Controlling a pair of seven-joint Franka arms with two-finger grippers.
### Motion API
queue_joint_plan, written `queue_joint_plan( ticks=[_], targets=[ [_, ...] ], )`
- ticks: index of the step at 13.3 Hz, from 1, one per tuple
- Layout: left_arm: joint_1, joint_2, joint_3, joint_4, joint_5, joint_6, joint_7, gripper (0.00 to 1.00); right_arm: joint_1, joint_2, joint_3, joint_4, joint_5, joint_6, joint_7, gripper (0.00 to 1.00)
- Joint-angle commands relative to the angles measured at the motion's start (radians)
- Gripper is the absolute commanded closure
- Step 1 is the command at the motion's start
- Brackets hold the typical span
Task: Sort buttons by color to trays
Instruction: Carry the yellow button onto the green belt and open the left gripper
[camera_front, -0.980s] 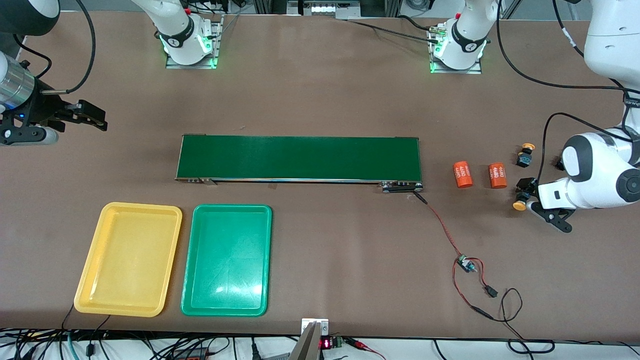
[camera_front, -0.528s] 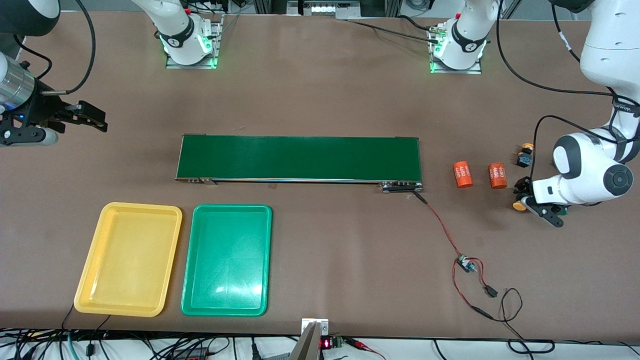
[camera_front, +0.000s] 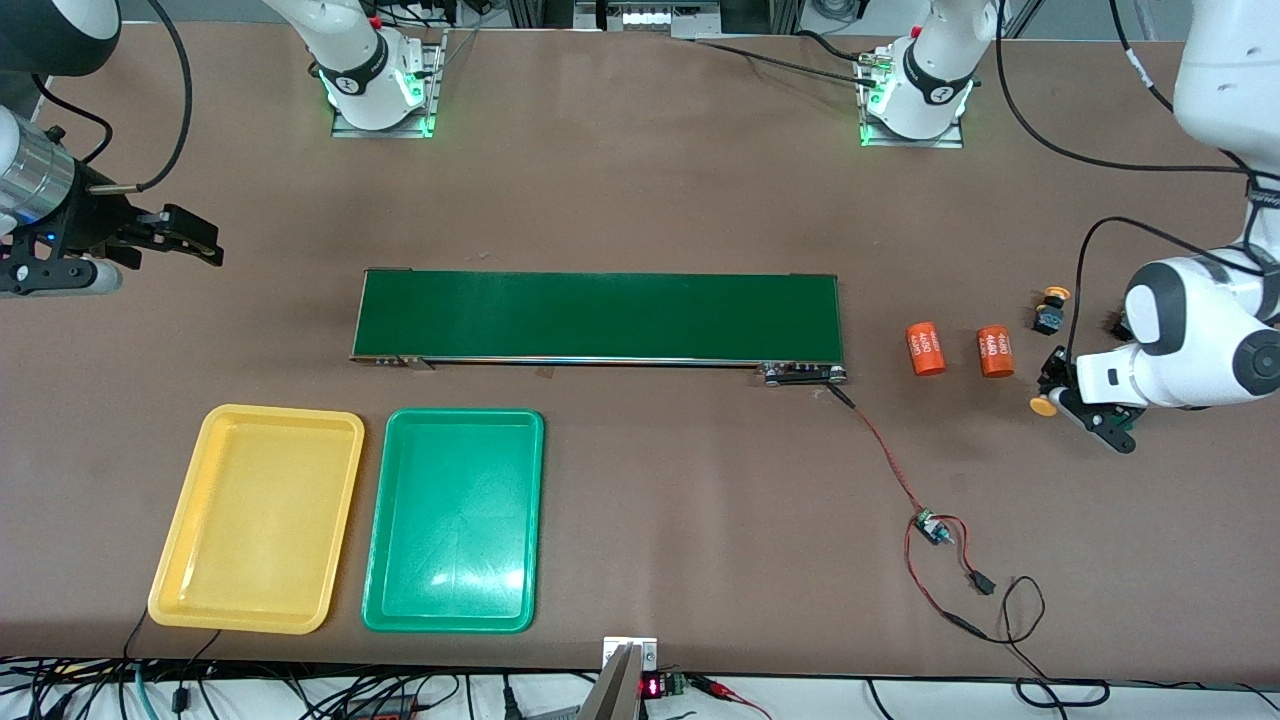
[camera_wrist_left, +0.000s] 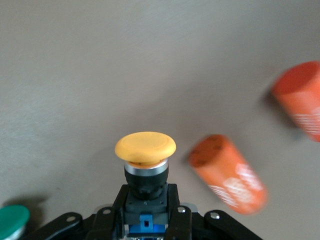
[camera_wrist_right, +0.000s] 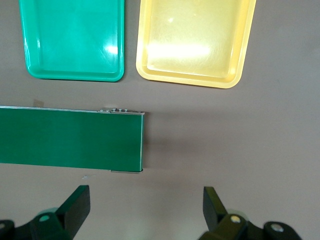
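The brown table (camera_front: 640, 200) carries a long dark-green belt (camera_front: 598, 315) at its middle. Between the belt and the table edge nearest to the front camera, toward the right arm's end, lie the yellow tray (camera_front: 258, 518) and the green tray (camera_front: 455, 520), side by side and both with nothing in them. Two orange cylinders (camera_front: 960, 348) lie between the belt and the left arm's end of the table.

The left gripper (camera_front: 1062, 392) is near the edge at the left arm's end, and its fingers are closed on the black-and-blue body of a yellow button (camera_wrist_left: 145, 155), the cap pointing away from the wrist. Whether it is already off the table I cannot tell. A second yellow button (camera_front: 1050, 310) stands on the table farther from the front camera. The cap of a green button (camera_wrist_left: 12, 220) shows in the left wrist view, close to the gripper. The right gripper (camera_front: 185, 240) waits with its fingers wide apart and holding nothing, over the table near the edge at the right arm's end.

What can go wrong, in my judgement:
- The grip is only on the small body, so a fast swing can let the button slip or turn.
- The way to the yellow tray is long; a low path can knock the cylinders or the belt.
- The trays are just beside each other, so an imprecise release can land in the green one.
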Motion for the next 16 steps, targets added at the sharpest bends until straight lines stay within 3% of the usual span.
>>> queue_joint_plan(
  ticks=[1, 4, 9, 11, 14, 16],
  targets=[
    [0.003, -0.048, -0.088, 0.076, 0.001, -0.266, -0.168, 0.82, -0.003, -0.010, -0.001, -0.010, 0.019, 0.008, 0.005, 0.00],
    [0.003, -0.094, -0.236, 0.107, 0.000, -0.395, -0.455, 0.83, -0.003, -0.010, -0.001, -0.010, 0.019, 0.008, 0.005, 0.00],
    [-0.012, -0.068, -0.474, 0.097, -0.028, -0.362, -0.936, 0.83, -0.003, -0.010, -0.001, -0.010, 0.019, 0.008, 0.005, 0.00],
    [-0.057, -0.056, -0.508, 0.074, -0.031, -0.316, -1.026, 0.83, 0.003, -0.010, -0.001, -0.011, 0.019, 0.008, 0.005, 0.00],
    [-0.179, -0.027, -0.505, 0.061, -0.029, -0.218, -1.204, 0.83, 0.001, -0.010, -0.001, -0.011, 0.017, 0.008, 0.005, 0.00],
    [-0.199, -0.014, -0.505, 0.045, -0.028, -0.186, -1.244, 0.83, 0.003, -0.010, -0.001, -0.011, 0.017, 0.010, 0.005, 0.00]
  ],
)
